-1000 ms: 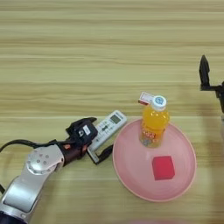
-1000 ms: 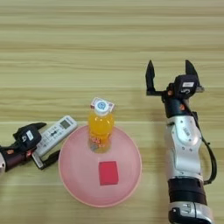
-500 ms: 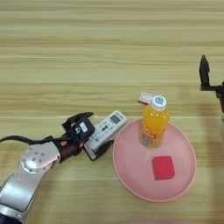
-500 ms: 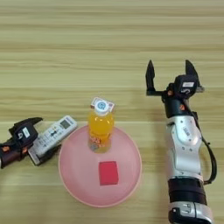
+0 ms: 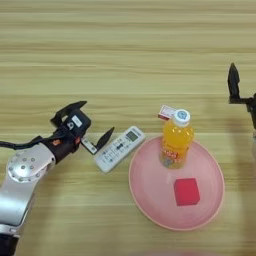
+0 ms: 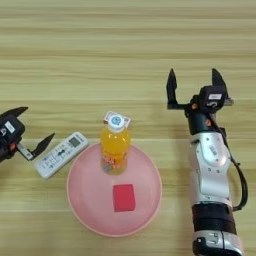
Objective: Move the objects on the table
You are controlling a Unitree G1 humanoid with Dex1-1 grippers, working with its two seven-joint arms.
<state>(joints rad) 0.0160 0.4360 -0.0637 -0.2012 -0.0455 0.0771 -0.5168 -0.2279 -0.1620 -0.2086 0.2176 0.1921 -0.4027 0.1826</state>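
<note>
The left eye view shows the whole left forearm, silver shell and black wrist, coming in from the lower left corner; the right eye view shows only the left gripper (image 5: 91,125) at its left edge. The right eye view alone shows the full right arm, rising from the bottom edge to the right gripper (image 6: 194,86); the left eye view catches just 1 of its fingers at the right edge. Left gripper: 2 black fingers spread wide, released, one pointing up-right, the other tipped toward the white remote control (image 5: 119,149), just beside its left end, contact not resolvable. Right gripper: fingers upright and well apart, holding nothing, well right of the plate. The remote lies diagonally on the table (image 5: 125,50), its upper end close to the rim of the pink plate (image 5: 210,210). On the plate stand an upright orange juice bottle (image 5: 175,142) with white cap and a small red cube (image 5: 186,191) nearer the camera. A small white-and-red box (image 5: 166,112) lies behind the bottle, partly hidden.
</note>
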